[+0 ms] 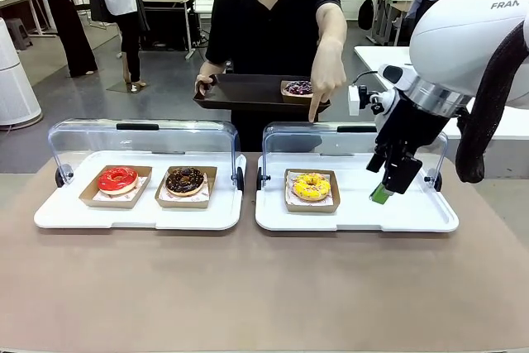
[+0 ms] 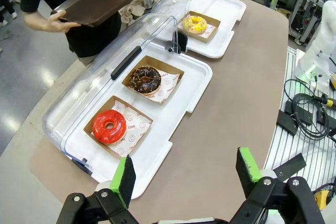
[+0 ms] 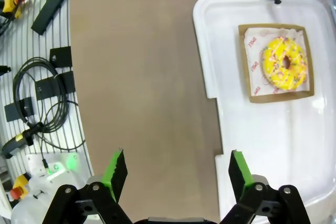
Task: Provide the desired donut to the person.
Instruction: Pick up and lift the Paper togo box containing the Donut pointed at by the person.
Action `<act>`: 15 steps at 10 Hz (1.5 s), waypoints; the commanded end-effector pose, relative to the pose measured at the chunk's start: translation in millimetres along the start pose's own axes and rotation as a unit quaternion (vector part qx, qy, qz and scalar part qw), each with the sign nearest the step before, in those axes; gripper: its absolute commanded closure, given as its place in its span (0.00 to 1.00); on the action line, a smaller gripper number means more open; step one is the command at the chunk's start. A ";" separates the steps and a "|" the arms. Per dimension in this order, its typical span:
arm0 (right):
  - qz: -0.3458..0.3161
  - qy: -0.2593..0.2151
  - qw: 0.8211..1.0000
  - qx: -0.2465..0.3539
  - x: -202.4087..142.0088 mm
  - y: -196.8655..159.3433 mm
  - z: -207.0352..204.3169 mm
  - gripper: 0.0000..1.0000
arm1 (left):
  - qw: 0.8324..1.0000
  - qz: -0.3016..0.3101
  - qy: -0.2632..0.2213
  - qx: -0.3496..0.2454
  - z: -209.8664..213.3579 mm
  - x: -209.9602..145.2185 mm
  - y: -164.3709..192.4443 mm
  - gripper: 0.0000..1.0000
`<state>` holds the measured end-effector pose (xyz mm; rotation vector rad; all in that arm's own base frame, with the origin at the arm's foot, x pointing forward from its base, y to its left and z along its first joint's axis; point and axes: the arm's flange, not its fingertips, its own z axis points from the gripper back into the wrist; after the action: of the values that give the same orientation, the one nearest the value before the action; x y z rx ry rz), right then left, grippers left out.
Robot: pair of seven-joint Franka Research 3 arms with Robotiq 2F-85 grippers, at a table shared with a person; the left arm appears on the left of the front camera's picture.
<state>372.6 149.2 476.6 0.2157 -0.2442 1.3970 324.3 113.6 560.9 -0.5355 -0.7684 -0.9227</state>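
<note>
While the person (image 1: 273, 14) in the black T-shirt points a forefinger of one hand (image 1: 326, 76) down at the yellow sprinkled donut (image 1: 312, 186), the right gripper (image 1: 385, 191) hangs above the same white tray (image 1: 413, 217). Its jaws are spread wide with nothing between them. In the right wrist view, one finger (image 3: 239, 169) is over the tray's near edge and the other over the brown table mat (image 3: 147, 77). The yellow donut lies in its cardboard tray (image 3: 245, 61), well ahead of the jaws and out past the finger on the tray side, apart from both pads.

The left gripper (image 2: 186, 174) is also wide open and empty, above the mat. Just ahead of one of its fingers (image 2: 125, 174) is the edge of a second white tray (image 2: 194, 85). On that tray a red glazed donut (image 2: 109, 126) lies nearest the jaws, and a chocolate donut (image 2: 145, 78) is farther ahead. Both trays have their clear lids (image 1: 140, 138) raised on the far side of the jaws.

With the other hand the person holds a dark brown serving tray (image 1: 240, 93). A dark-iced donut (image 1: 298, 88) sits on it, beyond the yellow one.
</note>
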 end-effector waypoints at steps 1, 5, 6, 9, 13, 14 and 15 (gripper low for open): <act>0.001 0.009 1.000 -0.009 -4.4 1.0 -2.1 0.00 | 1.000 -0.005 -0.011 -0.003 0.9 -0.6 0.7 0.00; -0.034 0.017 0.999 -0.001 14.3 1.6 -12.7 0.00 | 1.000 -0.005 -0.011 -0.003 0.9 -0.6 0.7 0.00; -0.049 0.038 0.998 -0.008 34.9 1.0 -27.3 0.00 | 1.000 -0.005 -0.011 -0.003 0.9 -0.6 0.7 0.00; -0.067 0.073 0.995 -0.014 75.1 -5.5 -60.7 0.00 | 1.000 -0.005 -0.011 -0.003 0.9 -0.6 0.7 0.00; 0.050 0.137 0.989 0.027 118.1 -28.6 -92.1 0.00 | 1.000 -0.005 -0.011 -0.003 0.9 -0.6 0.7 0.00; 0.058 0.132 0.989 0.038 123.9 -32.8 -99.0 0.00 | 1.000 -0.005 -0.011 -0.003 0.9 -0.6 0.7 0.00; 0.055 0.132 0.989 0.038 129.8 -37.8 -104.0 0.00 | 1.000 -0.005 -0.011 -0.003 0.9 -0.6 0.7 0.00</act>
<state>425.1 291.8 413.8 0.0909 -0.0018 1.5141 324.4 113.4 561.1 -0.5357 -0.7688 -0.9227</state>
